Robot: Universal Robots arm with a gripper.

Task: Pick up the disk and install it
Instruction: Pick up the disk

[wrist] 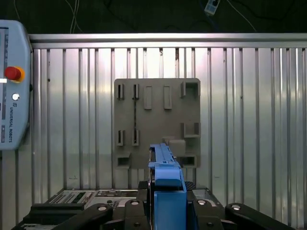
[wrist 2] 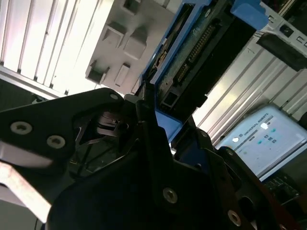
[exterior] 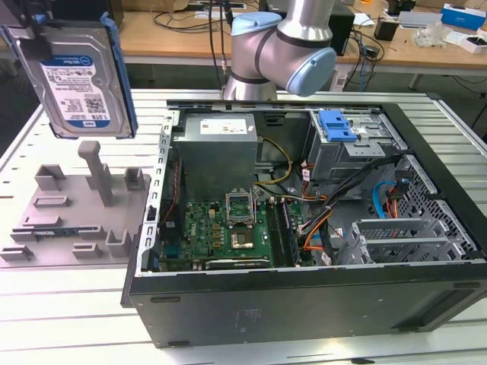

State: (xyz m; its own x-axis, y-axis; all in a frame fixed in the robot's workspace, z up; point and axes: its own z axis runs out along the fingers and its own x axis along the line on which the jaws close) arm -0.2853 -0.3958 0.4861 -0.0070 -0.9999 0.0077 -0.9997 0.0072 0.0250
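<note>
Looking straight down now, and the disk [wrist: 164,165] shows edge-on, a narrow blue strip of carrier with a broader blue tab at the near end. The gripper [wrist: 166,207] has it, black bodywork pressed tight against both sides of that blue frame. Beneath the disk lies the grey fixture plate [wrist: 144,120], flat on the ribbed metal table [wrist: 249,120], its slots and square pockets all open to view. The grey post [wrist: 176,144] stands on the plate just beside the disk's far tip. Off to one side of the plate a pale teach pendant [wrist: 13,110] rests on the table, its red button [wrist: 13,73] showing. Beyond the table's edge, cables [wrist: 72,17] trail over dark floor.
</note>
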